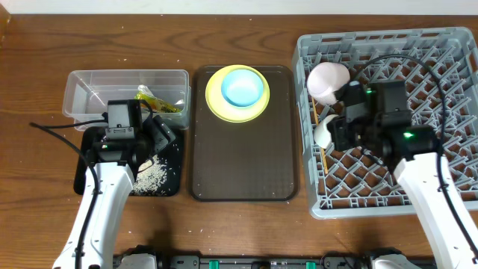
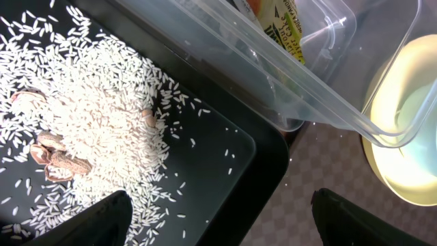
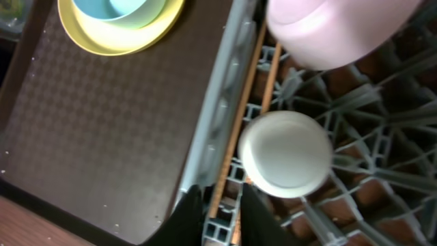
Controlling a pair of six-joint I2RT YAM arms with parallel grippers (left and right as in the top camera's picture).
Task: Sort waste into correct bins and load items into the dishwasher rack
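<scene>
Left gripper hangs wide open over the grains in the black tray, left of the brown serving tray. On that tray's far end the blue bowl sits in the yellow plate. Right of it, over the dishwasher rack, the right gripper is above the chopsticks, which lie along the tray-side wall. It is not pinching them. The plate stack lies to this claw's left.

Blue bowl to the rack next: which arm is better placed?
Right, probably. The right gripper is over the dishwasher rack at the edge beside the brown tray bearing the blue bowl. The left gripper is over the black tray, far from the rack.
</scene>
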